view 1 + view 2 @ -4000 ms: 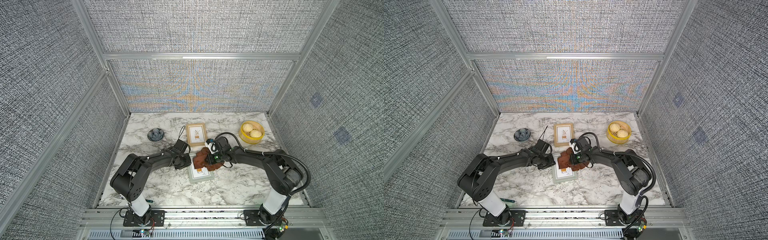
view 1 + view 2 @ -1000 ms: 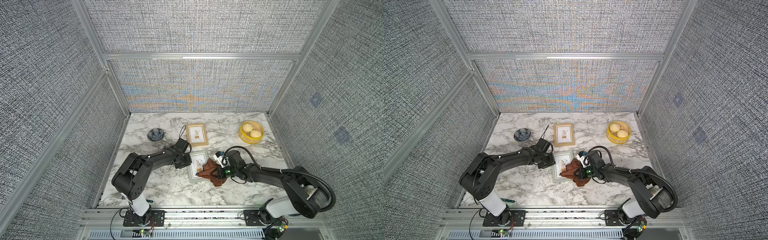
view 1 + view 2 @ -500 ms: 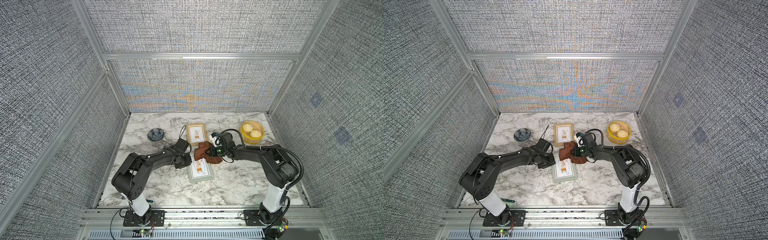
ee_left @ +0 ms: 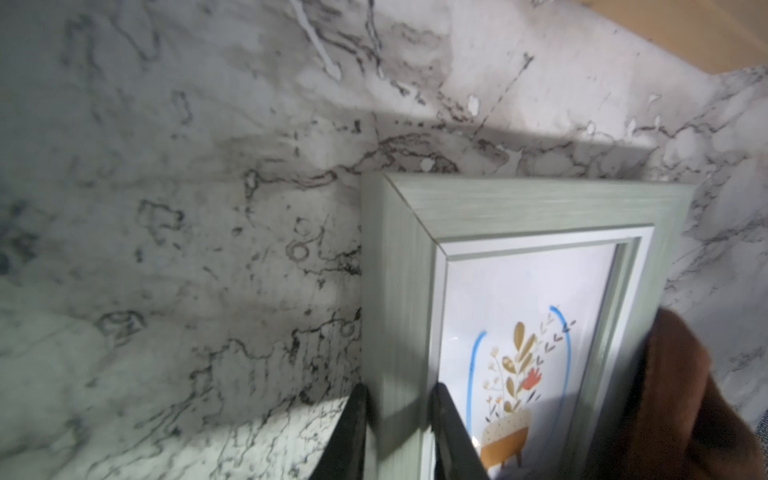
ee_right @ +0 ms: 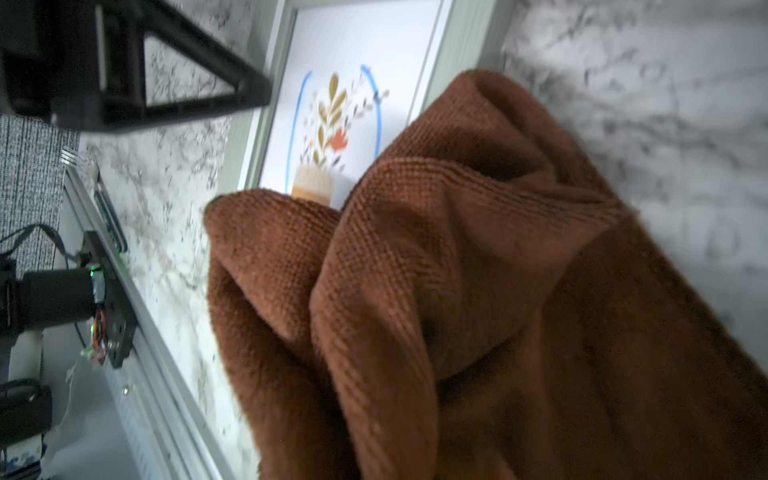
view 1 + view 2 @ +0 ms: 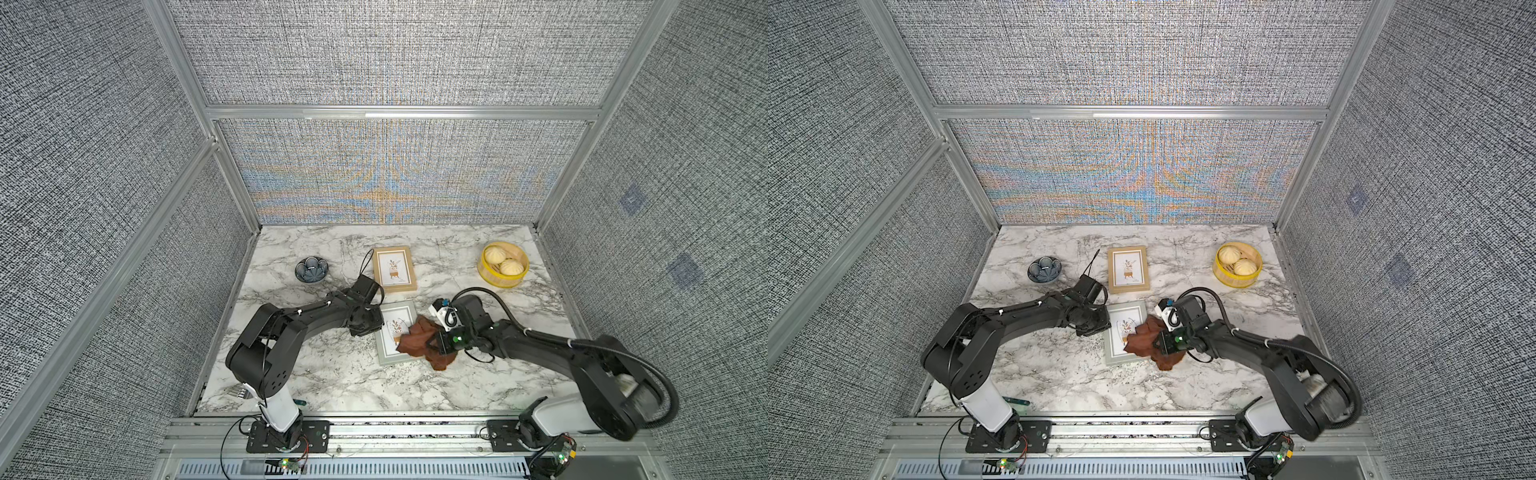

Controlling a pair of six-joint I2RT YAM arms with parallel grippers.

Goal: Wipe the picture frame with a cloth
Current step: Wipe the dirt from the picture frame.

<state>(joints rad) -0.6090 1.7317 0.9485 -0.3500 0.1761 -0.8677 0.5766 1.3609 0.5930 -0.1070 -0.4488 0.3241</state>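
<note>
Swept back from the far end of the grey frame (image 6: 388, 355), where it sat half a second earlier, the cloth (image 6: 417, 340) now lies bunched over the frame's near right part and spills onto the table (image 6: 332, 374) beside it. The right gripper (image 6: 436, 343) sits low over the heap in both top views. Its jaws are buried in fabric and closed tight on the cloth, which rises in thick folds toward the right wrist camera (image 5: 478, 270). The printed plant under the glass shows past the folds there, and the far half of the glass is bare.

The left gripper (image 4: 399, 436) has not shifted. It pins the frame at its left rail, with one of its fingers (image 4: 353, 432) outside the rail and the other on the glass side, jaws narrow and clamped on the moulding. The grey frame lies flat at mid-table, slightly askew.

Behind it, just apart, lies a wood frame (image 6: 394, 269). A dark bowl (image 6: 311, 269) stands at far left. A yellow basket (image 6: 490, 276) holding two buns (image 6: 503, 261) stands at far right.
</note>
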